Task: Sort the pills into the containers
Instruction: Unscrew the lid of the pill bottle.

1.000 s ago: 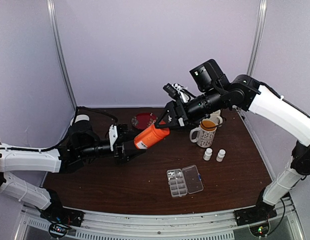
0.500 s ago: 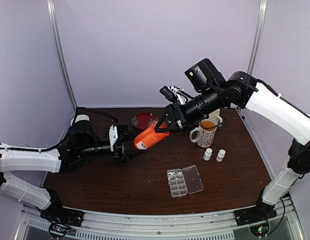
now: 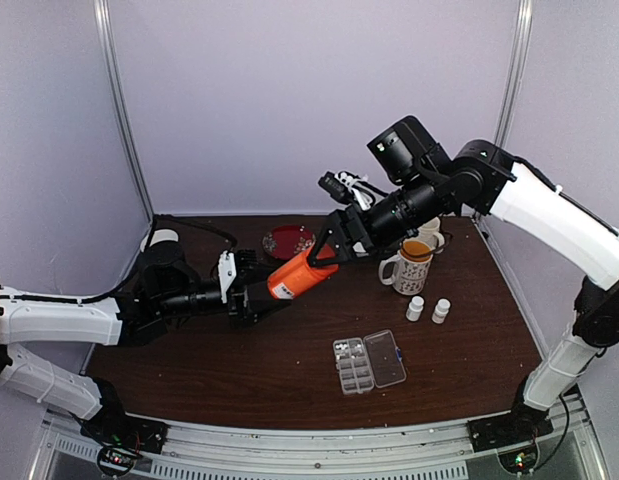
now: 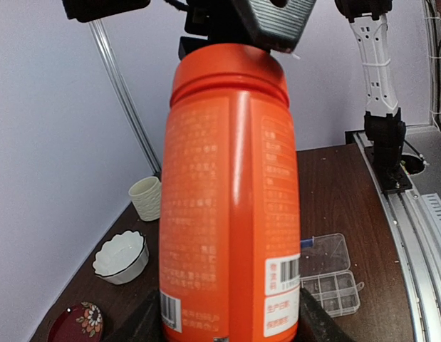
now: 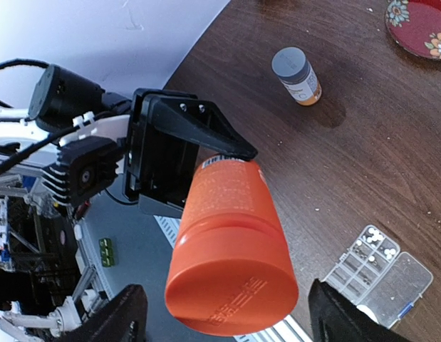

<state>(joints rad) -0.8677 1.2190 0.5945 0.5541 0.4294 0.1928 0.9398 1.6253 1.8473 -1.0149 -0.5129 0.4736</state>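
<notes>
My left gripper (image 3: pixel 251 295) (image 4: pixel 231 317) is shut on the base of a large orange bottle (image 3: pixel 294 277) (image 4: pixel 231 192), holding it tilted above the table with its cap towards the right arm. My right gripper (image 3: pixel 330 252) (image 5: pixel 232 308) is open and straddles the orange cap (image 5: pixel 231 285), with a narrow gap on each side. The containers (image 3: pixel 354 366) (image 5: pixel 364 255) (image 4: pixel 339 293) are the compartments of a clear pill box lying with its lid (image 3: pixel 386 358) open at front centre. A few whitish pills (image 5: pixel 377 239) lie in several compartments.
Two small white bottles (image 3: pixel 415 308) (image 3: pixel 441 310) stand right of the pill box, with a mug (image 3: pixel 407 266) behind them. A red plate (image 3: pixel 287 240) sits at the back. A grey-capped bottle (image 5: pixel 296 75) stands on the table. A white bowl (image 4: pixel 122 256) and cup (image 4: pixel 145 197) are at the back, right of the plate.
My right gripper has opened slightly wider and now brackets the bottle's cap. The left arm and the orange bottle have hardly moved.
</notes>
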